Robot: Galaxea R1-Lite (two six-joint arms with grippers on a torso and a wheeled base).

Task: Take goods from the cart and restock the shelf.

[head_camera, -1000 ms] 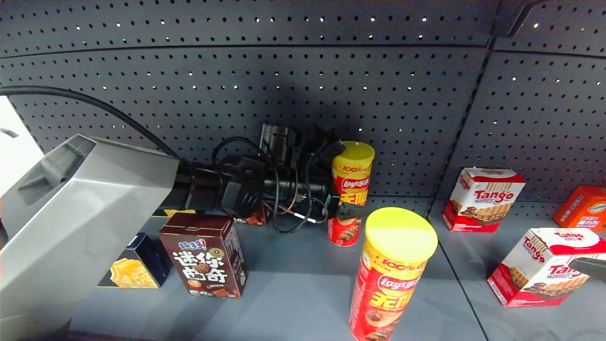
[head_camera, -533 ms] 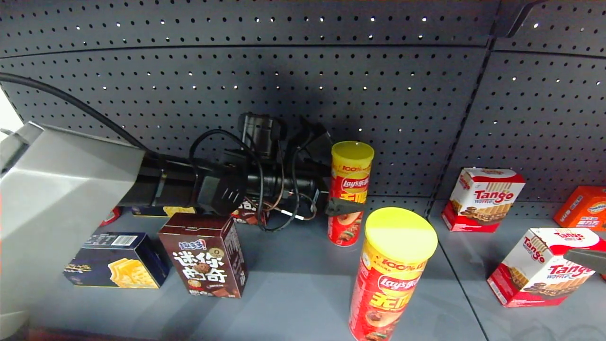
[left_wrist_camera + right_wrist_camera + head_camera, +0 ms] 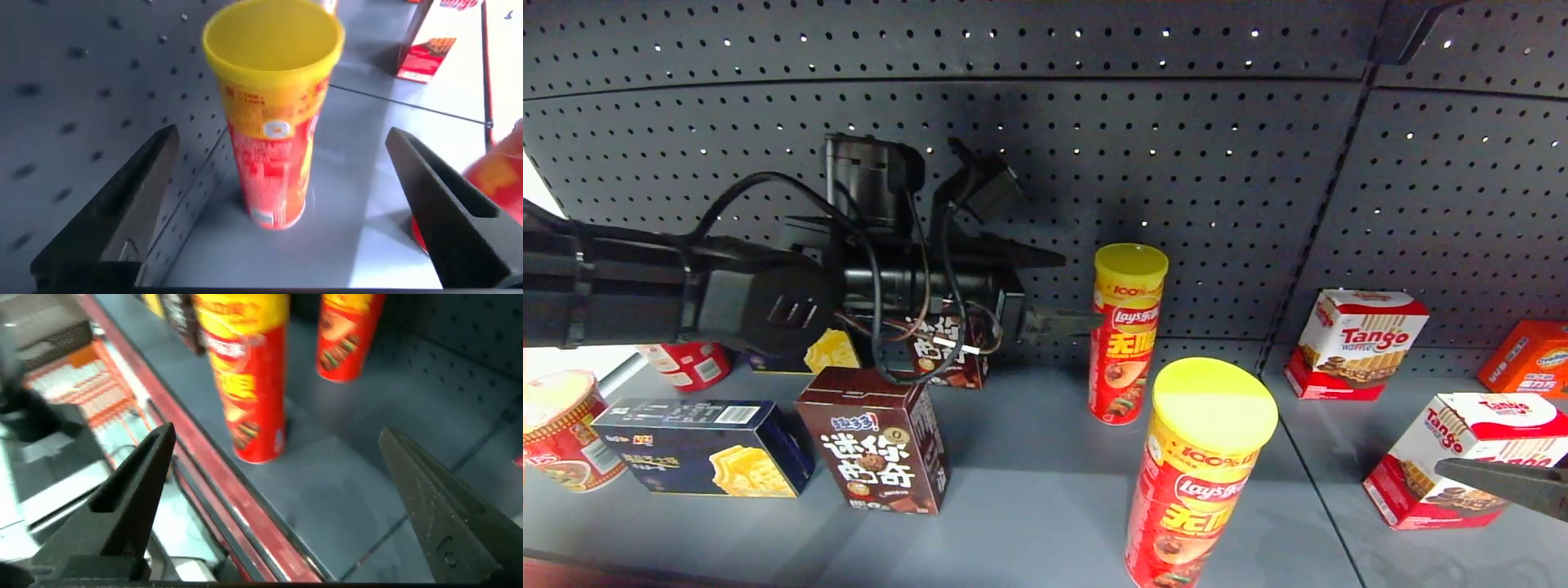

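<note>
Black fingers of my left gripper (image 3: pixel 282 139) stand wide apart and empty. The back crisp can (image 3: pixel 271 184) is upright just beyond them, touching neither, close against the pegboard (image 3: pixel 1217 163). That one looks placed! My right gripper (image 3: pixel 276 434) hangs spread too, holding nothing, beside the front Tango box near the shelf (image 3: pixel 1029 498) edge. Both cans wear yellow lids, contents hidden. A brown box (image 3: pixel 874 441) and wafer boxes (image 3: pixel 1356 343) flank them. What the cart still holds, I can't judge.
</note>
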